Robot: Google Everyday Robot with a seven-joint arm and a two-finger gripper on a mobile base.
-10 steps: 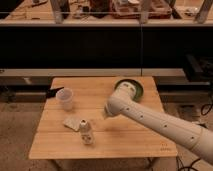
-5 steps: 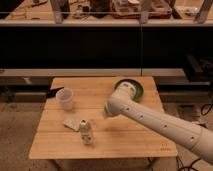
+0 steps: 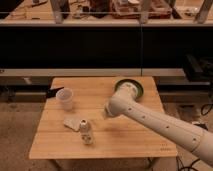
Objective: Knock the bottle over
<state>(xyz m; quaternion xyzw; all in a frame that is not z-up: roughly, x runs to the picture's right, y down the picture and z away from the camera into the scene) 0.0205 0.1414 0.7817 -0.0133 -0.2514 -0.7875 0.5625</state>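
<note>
whitish bottle [image 3: 86,133], dark cap, upright — gripper [image 3: 105,114] near it, state i cannot tell.

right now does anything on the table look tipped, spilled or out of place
Nothing stands out. The bottle stands upright beside the flat packet, the cup is upright too, and no spill shows on the table. The gripper is right of the bottle in view, apart from it.

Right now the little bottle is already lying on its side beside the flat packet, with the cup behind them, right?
Not quite. The camera view shows the bottle standing upright, not on its side. It is beside the flat packet, with the cup behind them. The gripper hangs over the table to the bottle's right, apart from it.
</note>
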